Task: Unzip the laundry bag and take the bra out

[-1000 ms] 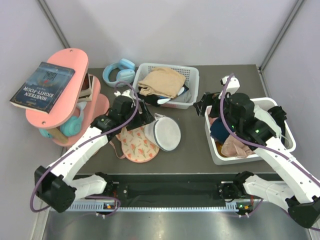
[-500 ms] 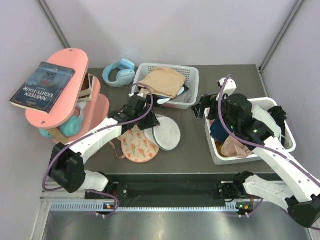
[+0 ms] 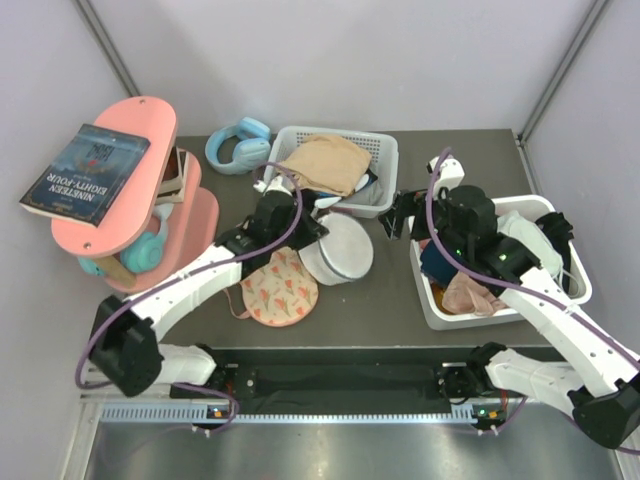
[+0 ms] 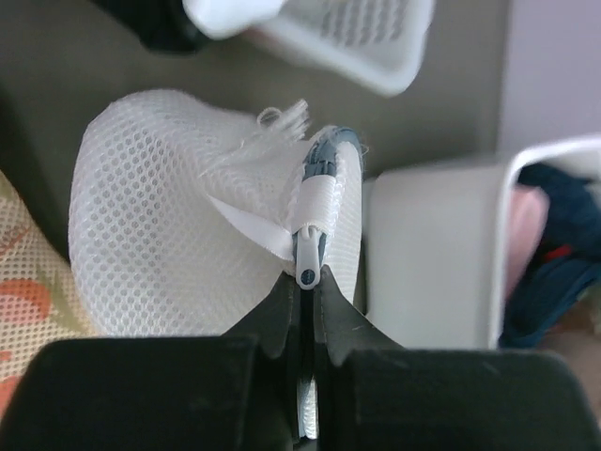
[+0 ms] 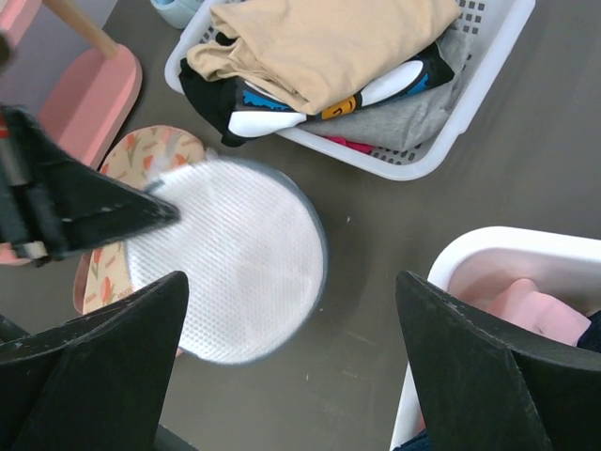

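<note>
Top view: left gripper (image 3: 306, 238) at 9 o'clock rim of laundry bag (image 3: 340, 252). Tulip-print pouch flat on table (image 3: 390, 300), at bag's 7 o'clock, touching it. Right gripper (image 3: 398, 215) at bag's 2 o'clock, apart from it.

Left wrist: jaws pinched together on zip pull (image 4: 307, 263). Bag mesh at 10 o'clock of fingertips, pouch at 9 o'clock edge.

Right wrist: fingers (image 5: 103, 366) spread wide, holding nothing. Bag lies beneath, between them, pouch at bag's 10 o'clock.

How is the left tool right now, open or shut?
Shut. In the left wrist view the left tool pinches the blue-grey zip pull on the laundry bag, no gap showing.
</note>
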You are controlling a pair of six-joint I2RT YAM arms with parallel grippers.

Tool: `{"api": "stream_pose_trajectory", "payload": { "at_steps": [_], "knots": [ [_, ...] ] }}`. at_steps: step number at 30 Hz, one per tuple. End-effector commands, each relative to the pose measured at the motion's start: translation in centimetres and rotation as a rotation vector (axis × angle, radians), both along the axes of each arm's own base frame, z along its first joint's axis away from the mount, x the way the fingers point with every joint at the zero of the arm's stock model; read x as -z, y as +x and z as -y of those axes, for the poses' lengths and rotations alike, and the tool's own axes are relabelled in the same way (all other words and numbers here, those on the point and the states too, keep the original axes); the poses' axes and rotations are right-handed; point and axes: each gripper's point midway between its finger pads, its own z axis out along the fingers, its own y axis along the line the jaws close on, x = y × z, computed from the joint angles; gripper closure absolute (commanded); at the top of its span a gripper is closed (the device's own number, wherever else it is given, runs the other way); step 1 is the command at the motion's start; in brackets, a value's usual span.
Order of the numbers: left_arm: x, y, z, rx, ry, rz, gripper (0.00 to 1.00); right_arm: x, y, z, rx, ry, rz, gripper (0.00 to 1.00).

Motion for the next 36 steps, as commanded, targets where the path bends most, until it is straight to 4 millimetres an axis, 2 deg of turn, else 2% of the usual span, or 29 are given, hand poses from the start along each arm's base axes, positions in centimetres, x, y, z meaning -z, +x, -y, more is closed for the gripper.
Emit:
{"api": "stream_pose_trajectory", "payload": {
  "at_steps": [1,2,3,5,8,10,11,13,14,15,16,17,19,20,21,24,27,28,29,31,32,33,34,35,36],
  "knots": [
    [-6.8,1.7,-1.9,-0.305,-0.196,0.214,1.0,-1.9,0.2,-1.2,-0.031,0.039,0.042,0.09],
    [-7.0,1.6,-1.9,-0.337,-0.224,0.22,1.0,-1.8,0.3,-1.3,-0.032,0.038,0.038,0.09],
    [-6.8,1.8,-2.7,-0.404,-0.213,0.244,1.0,-1.7,0.3,-1.4,-0.035,0.039,0.036,0.09],
    [-6.1,0.7,-1.6,-0.426,-0.204,0.23,1.0,-1.5,0.4,-1.7,-0.039,0.037,0.032,0.09],
    [-3.2,-0.6,0.6,-0.392,-0.172,0.133,1.0,-1.4,0.4,-1.9,-0.047,0.034,0.028,0.09],
    [-0.9,-1.6,2.5,-0.316,-0.154,0.024,0.62,-1.2,0.4,-1.9,-0.048,0.03,0.025,0.09],
    [-0.5,-1.8,3.0,-0.29,-0.156,0.002,0.4,-1.1,0.4,-1.9,-0.049,0.024,0.025,0.09],
    [-1.0,-2.5,4.2,-0.222,-0.152,-0.022,0.12,-1.2,0.4,-1.8,-0.047,0.022,0.025,0.09],
    [-1.2,-3.0,4.7,-0.178,-0.15,-0.043,0.08,-1.1,0.3,-1.7,-0.047,0.019,0.025,0.09],
    [-2.8,-3.1,5.0,-0.158,-0.163,-0.034,0.07,-1.1,0.3,-1.7,-0.046,0.018,0.024,0.09],
    [-2.6,-3.7,4.5,-0.147,-0.131,-0.048,0.05,-1.2,0.2,-1.6,-0.044,0.021,0.026,0.09],
    [-3.1,-4.1,4.5,-0.127,-0.135,-0.053,0.05,-1.2,0.2,-1.6,-0.044,0.019,0.027,0.09],
    [-4.4,-4.9,3.1,-0.143,-0.155,-0.037,0.05,-1.3,0.2,-1.5,-0.038,0.02,0.03,0.09],
    [-3.8,-5.1,1.7,-0.184,-0.13,-0.036,0.05,-1.3,0.2,-1.5,-0.039,0.019,0.033,0.09],
    [-5.4,-5.6,0.7,-0.197,-0.165,-0.006,0.05,-1.4,0.3,-1.5,-0.038,0.019,0.035,0.09],
    [-6.9,-6.4,-2.2,-0.247,-0.191,0.048,0.09,-1.5,0.4,-1.9,-0.05,0.02,0.033,0.09],
    [-8.5,-6.0,-4.6,-0.28,-0.152,0.122,0.11,-1.5,0.6,-2.1,-0.058,0.024,0.029,0.09],
    [-8.7,-5.4,-5.4,-0.273,-0.093,0.163,0.11,-1.4,0.6,-2.2,-0.061,0.022,0.026,0.09],
    [-10.2,-4.8,-5.7,-0.277,-0.087,0.198,0.11,-1.5,0.6,-2.3,-0.063,0.025,0.03,0.09],
    [-10.2,-2.9,-6.0,-0.247,0.012,0.244,0.12,-1.6,0.7,-2.4,-0.065,0.025,0.032,0.09],
    [-11.4,-2.0,-6.0,-0.24,0.023,0.269,0.12,-1.8,0.6,-2.3,-0.065,0.027,0.034,0.09],
    [-10.1,-0.8,-5.5,-0.214,0.065,0.243,0.12,-2.0,0.6,-2.3,-0.065,0.029,0.037,0.09],
    [-10.3,0.6,-5.5,-0.153,0.061,0.254,0.13,-2.2,0.5,-2.3,-0.066,0.031,0.041,0.09],
    [-9.6,2.1,-4.9,-0.112,0.06,0.232,0.14,-2.2,0.4,-2.2,-0.065,0.031,0.041,0.09],
    [-9.3,3.8,-6.0,-0.124,0.059,0.219,0.17,-2.3,0.3,-2.2,-0.065,0.032,0.042,0.09]
  ]
}}
